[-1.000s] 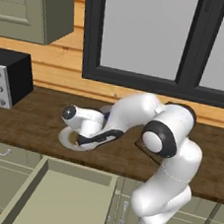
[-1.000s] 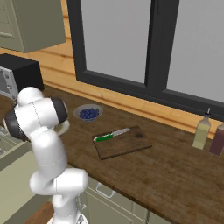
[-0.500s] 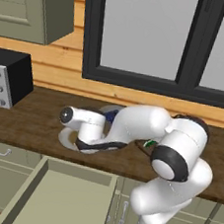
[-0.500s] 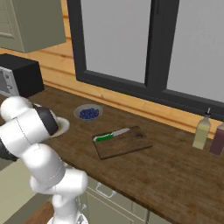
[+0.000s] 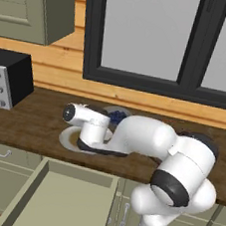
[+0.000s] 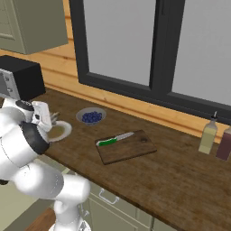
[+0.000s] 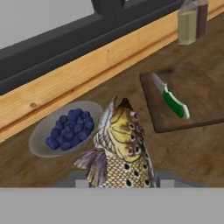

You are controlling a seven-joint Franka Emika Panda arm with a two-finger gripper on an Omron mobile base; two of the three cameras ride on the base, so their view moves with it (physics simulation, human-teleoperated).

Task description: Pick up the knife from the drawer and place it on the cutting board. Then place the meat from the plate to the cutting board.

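A grey bowl of blue berries (image 6: 91, 116) stands on the dark wooden counter (image 6: 180, 176) at centre left of the right base view; in the hand view it sits at lower left. Two bottles stand side by side at the right edge of the right base view: a pale yellow-green bottle (image 6: 208, 136) and a dark red bottle (image 6: 224, 144). A black microwave (image 5: 7, 79) occupies the left edge of the left base view. A dark-framed window (image 6: 149, 45) spans the wooden wall above the counter.
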